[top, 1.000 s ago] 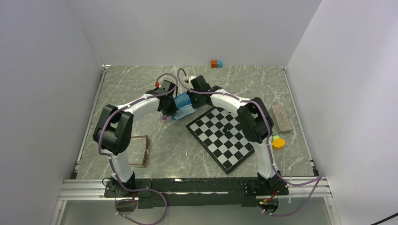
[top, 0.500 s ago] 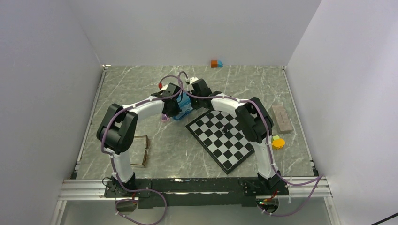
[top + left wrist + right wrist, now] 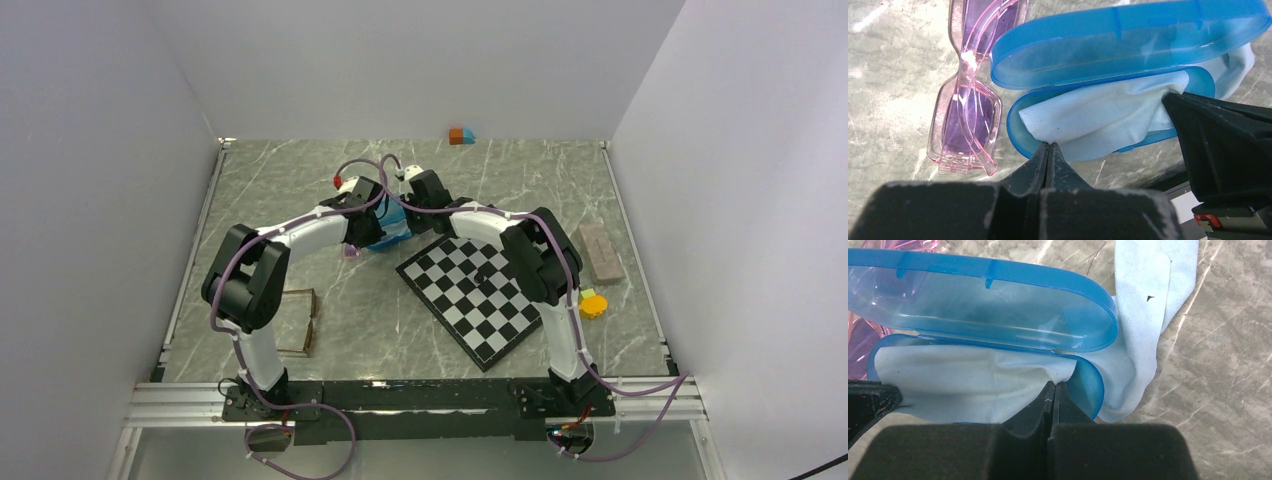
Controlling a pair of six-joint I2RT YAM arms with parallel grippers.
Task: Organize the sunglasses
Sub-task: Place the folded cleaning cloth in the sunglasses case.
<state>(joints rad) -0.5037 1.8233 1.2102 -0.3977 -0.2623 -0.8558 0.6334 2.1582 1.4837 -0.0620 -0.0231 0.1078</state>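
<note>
The open blue case (image 3: 392, 226) lies mid-table with a light-blue cloth (image 3: 1098, 115) in its lower half and its lid (image 3: 1128, 40) raised. The small translucent purple sunglasses (image 3: 968, 100) lie folded on the table just left of the case, and also show in the top view (image 3: 350, 252). My left gripper (image 3: 1049, 144) is shut on the cloth's near-left edge. My right gripper (image 3: 1054, 384) is shut on the cloth (image 3: 973, 380) at the case's right end, where more cloth (image 3: 1143, 315) spills onto the table. The brown-framed sunglasses (image 3: 298, 322) lie near the left arm's base.
A checkerboard (image 3: 480, 290) lies right of the case. A brownish block (image 3: 601, 252) and an orange toy (image 3: 593, 305) sit at the right. Orange and teal blocks (image 3: 461, 136) stand by the back wall. White walls enclose the table.
My left gripper has barely moved and is still at the case beside the right gripper. The right arm has shifted slightly.
</note>
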